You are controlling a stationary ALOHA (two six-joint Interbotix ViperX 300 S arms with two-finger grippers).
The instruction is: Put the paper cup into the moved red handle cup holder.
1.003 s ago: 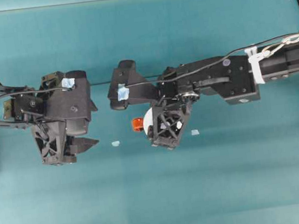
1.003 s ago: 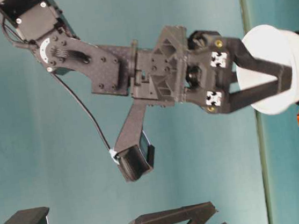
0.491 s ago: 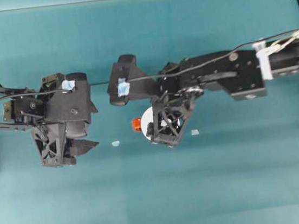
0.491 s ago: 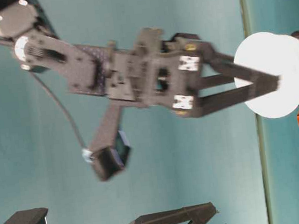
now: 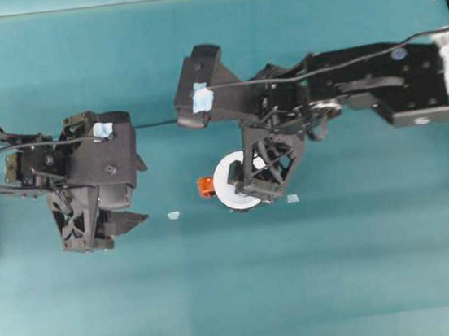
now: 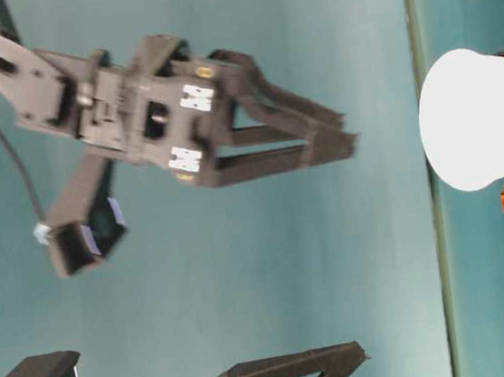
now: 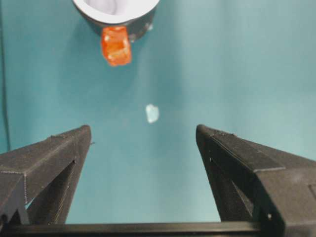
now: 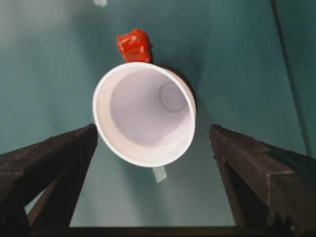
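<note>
The right pincer (image 8: 153, 187) is spread wide and pinches nothing; in its wrist view the two dark fingers (image 8: 47, 163) frame the bottom corners with bare teal table (image 8: 237, 74) between them. Just ahead of the fingertips, and centred between them, sits the paper cup (image 8: 144, 112), upright, its white mouth open to the camera and its smaller base visible deep inside. It stands seated in the red handle cup holder (image 8: 190, 89), whose black wall shows only as a thin dark crescent round the cup's far side, with the red-orange handle (image 8: 134, 45) sticking out beyond the cup, away from the pincer. A small pale scrap (image 8: 159, 174) lies on the table just on the near side of the cup. In the table-level view this pincer (image 6: 342, 137) hangs well above the cup (image 6: 472, 118), apart from it, and the picture is smeared enough there that the fingertips' exact outline is hard to make out. From overhead it (image 5: 253, 197) overlaps the cup's right edge (image 5: 228, 180). The left pincer (image 7: 143, 136) is likewise spread and empty, hanging well above the table; ahead of it lies a pale scrap (image 7: 152, 113), and farther on the holder's handle (image 7: 116, 45) points back toward it, with the cup's rim (image 7: 118, 7) beyond.
</note>
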